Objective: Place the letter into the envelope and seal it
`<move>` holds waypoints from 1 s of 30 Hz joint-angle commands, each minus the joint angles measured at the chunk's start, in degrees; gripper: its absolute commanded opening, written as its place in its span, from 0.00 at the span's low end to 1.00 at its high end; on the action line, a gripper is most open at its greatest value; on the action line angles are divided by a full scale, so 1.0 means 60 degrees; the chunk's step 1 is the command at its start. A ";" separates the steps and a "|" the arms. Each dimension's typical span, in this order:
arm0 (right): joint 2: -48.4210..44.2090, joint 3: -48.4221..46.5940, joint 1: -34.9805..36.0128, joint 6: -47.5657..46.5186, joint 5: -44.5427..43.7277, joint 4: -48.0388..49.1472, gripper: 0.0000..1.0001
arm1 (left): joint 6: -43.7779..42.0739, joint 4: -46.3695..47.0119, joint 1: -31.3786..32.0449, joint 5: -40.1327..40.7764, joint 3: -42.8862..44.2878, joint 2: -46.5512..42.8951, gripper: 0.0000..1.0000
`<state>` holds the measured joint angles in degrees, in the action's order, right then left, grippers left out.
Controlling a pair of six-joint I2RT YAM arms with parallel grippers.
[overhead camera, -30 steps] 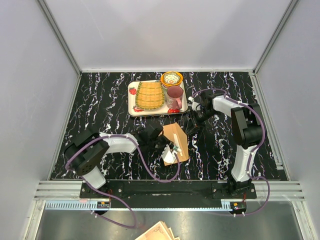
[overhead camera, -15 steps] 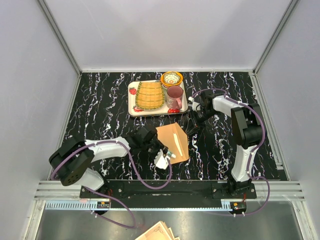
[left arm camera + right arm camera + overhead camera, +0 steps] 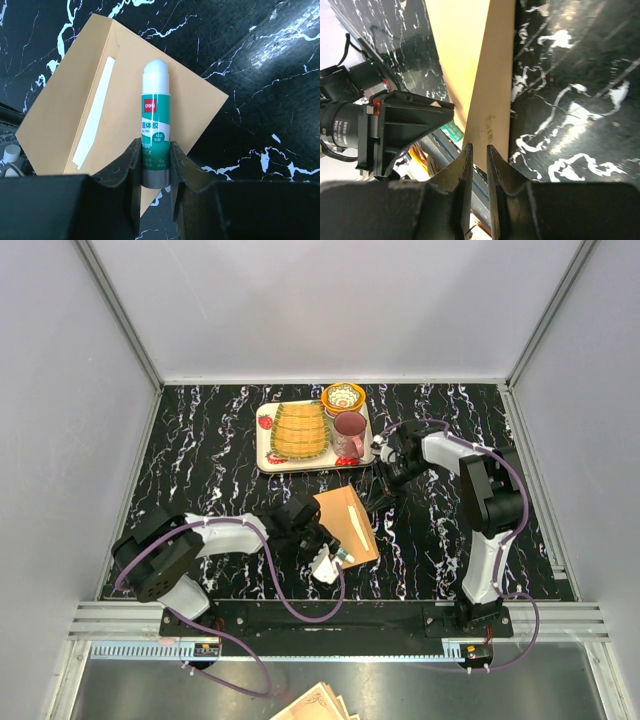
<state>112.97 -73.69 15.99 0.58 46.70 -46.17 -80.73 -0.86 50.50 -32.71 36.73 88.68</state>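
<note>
Left gripper [image 3: 155, 150]: you see its two fingers clamped on the lower barrel of a green-and-white glue stick [image 3: 156, 120]. The stick's rounded white tip points out over the envelope [image 3: 125, 65]. That orange-tan envelope rests on the black marbled table [image 3: 200, 450], on the near side of the tray [image 3: 262, 455]. A white strip [image 3: 95, 110] runs along one side of its upper face. Right gripper [image 3: 479, 154]: your wrist view shows the jaws drawn almost together, with the envelope's tan edge entering the narrow slit between them. From overhead, this grip sits at the envelope's far right corner. The tray carries a woven mat [image 3: 299, 428], a patterned bowl [image 3: 343, 397] and a pink cup [image 3: 349, 430].
</note>
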 commanded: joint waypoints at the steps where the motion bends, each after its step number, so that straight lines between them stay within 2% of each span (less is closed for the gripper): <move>1: 0.0024 -0.0126 0.0469 0.0416 0.0611 0.0048 0.22 | -0.0183 -0.0061 0.0021 -0.0671 0.0177 0.0175 0.00; 16: 0.1255 -0.0345 0.1041 0.0577 -0.0136 0.0796 0.22 | -0.0285 -0.0222 0.0006 -0.0833 0.0162 0.0029 0.00; 19: 0.1110 -0.0302 0.1100 0.0679 -0.0560 0.1058 0.21 | -0.0300 -0.0208 0.0006 -0.0847 0.0148 -0.0029 0.00; 23: 0.0524 0.0472 0.1100 0.1220 -0.1467 0.1949 0.16 | 0.0035 -0.0340 -0.0008 -0.1023 0.0206 -0.0483 0.00; 27: -0.0004 0.1031 0.1173 0.1500 -0.1718 0.2729 0.14 | -0.0021 -0.0165 -0.0110 -0.0965 0.0192 -0.0996 0.00; 30: -0.0034 0.1178 0.1232 0.1588 -0.1835 0.2934 0.13 | -0.0153 -0.0106 -0.0228 -0.0906 0.0499 -0.0691 0.00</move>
<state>114.93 -67.83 22.48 8.71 41.08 -34.79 -80.53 -3.33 50.09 -34.35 36.84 84.77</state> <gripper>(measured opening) 0.141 0.246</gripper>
